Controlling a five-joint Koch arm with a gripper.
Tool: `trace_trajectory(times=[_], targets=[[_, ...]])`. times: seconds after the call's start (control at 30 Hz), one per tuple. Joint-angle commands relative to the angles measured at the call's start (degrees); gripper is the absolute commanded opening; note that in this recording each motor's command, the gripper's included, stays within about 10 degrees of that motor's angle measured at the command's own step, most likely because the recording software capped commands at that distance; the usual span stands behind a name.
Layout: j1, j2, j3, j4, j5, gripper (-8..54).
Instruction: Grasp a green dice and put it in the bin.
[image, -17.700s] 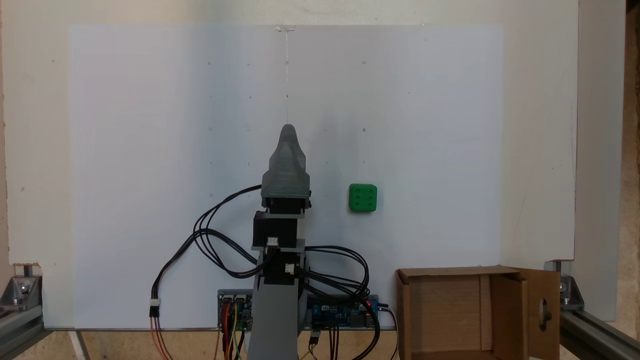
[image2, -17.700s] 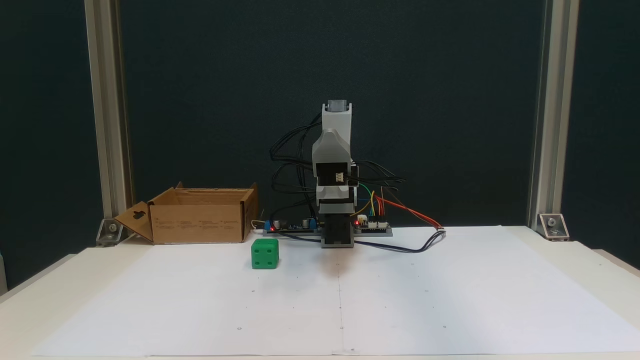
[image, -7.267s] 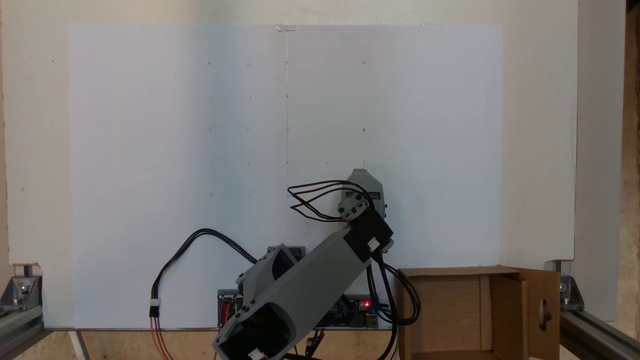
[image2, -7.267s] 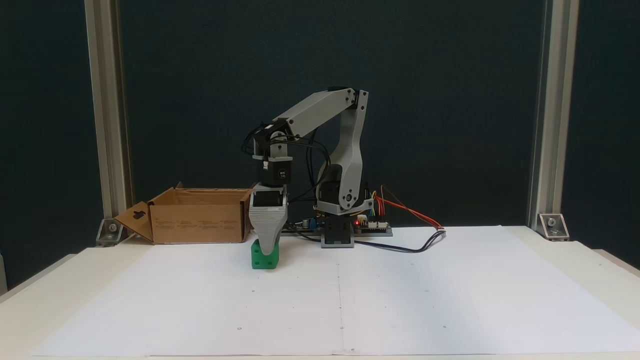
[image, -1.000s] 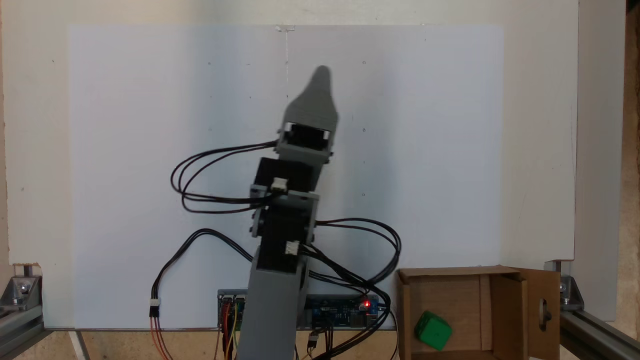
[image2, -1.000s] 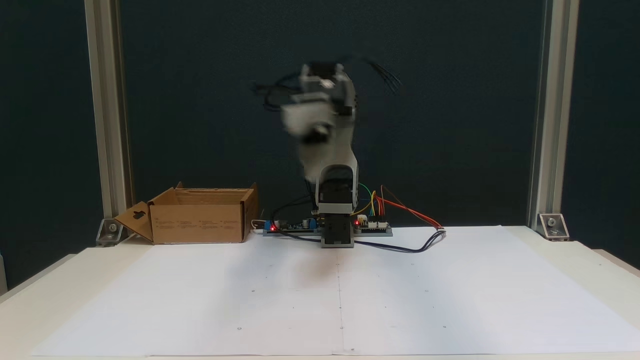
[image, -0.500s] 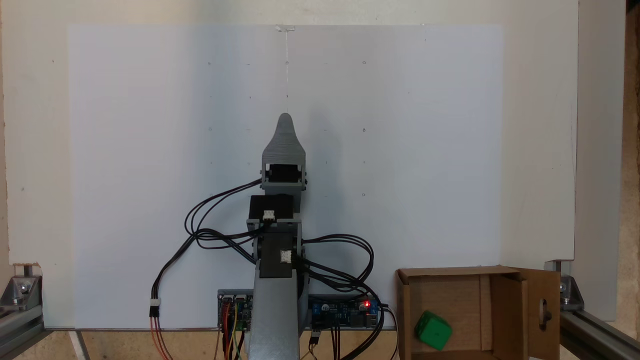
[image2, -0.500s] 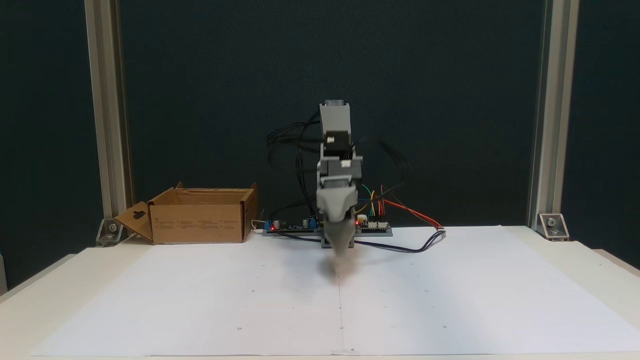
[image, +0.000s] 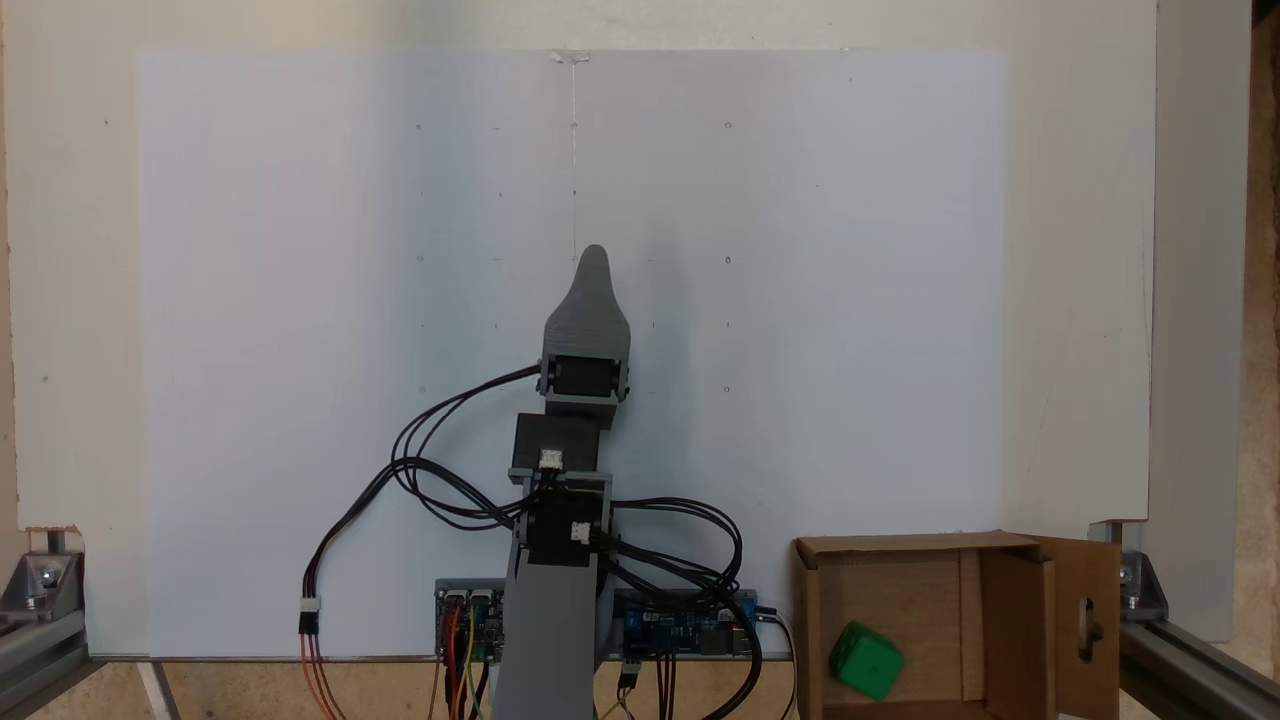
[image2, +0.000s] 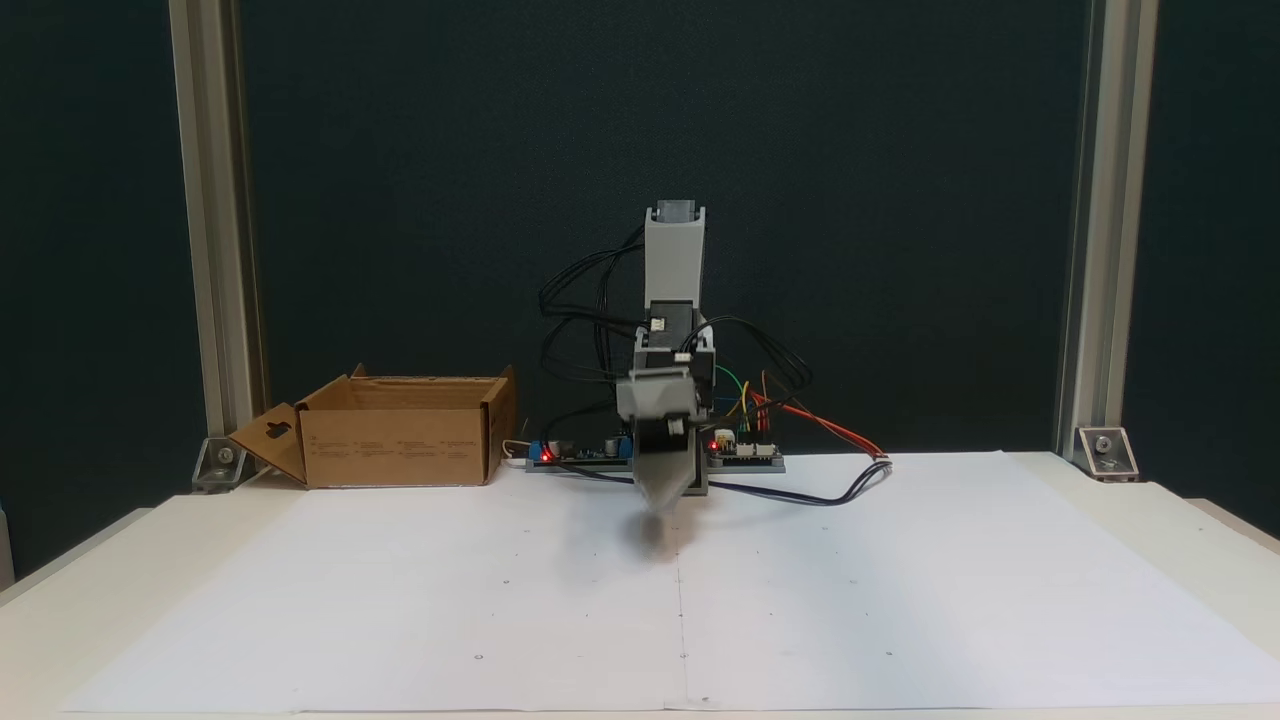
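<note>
The green dice (image: 866, 660) lies tilted on the floor of the bin (image: 900, 543), a brown cardboard box at the lower right of a fixed view. The bin (image2: 400, 440) stands at the left behind the paper, and its walls hide the dice there. My gripper (image: 594, 255) points up the sheet's centre line, far left of the bin. It hangs low over the paper in front of the arm's base (image2: 655, 505), slightly blurred. Nothing is between its jaws. Only one grey jaw shows, so open or shut is not clear.
A white paper sheet (image: 300, 300) covers the table. Circuit boards (image: 690, 625) with lit LEDs and looping black cables (image: 420, 480) sit at the arm's base. Aluminium posts (image2: 210, 250) stand at both back corners. One bin flap with a keyhole cutout (image: 1085, 620) sticks out sideways.
The arm has come down from its raised, turned pose and folded over its base. In the last half second the gripper drew back a little. The dice has stayed in the bin.
</note>
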Motion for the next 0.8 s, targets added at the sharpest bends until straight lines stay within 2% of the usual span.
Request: trace_trajectory(times=[0.0, 0.4, 0.77], targets=[[-0.2, 5.4, -0.9, -9.5, 1.9, 41.6], [-0.6, 6.3, 3.2, -36.8, 2.1, 42.0], [-1.8, 6.2, 8.7, -37.8, 1.9, 44.2]])
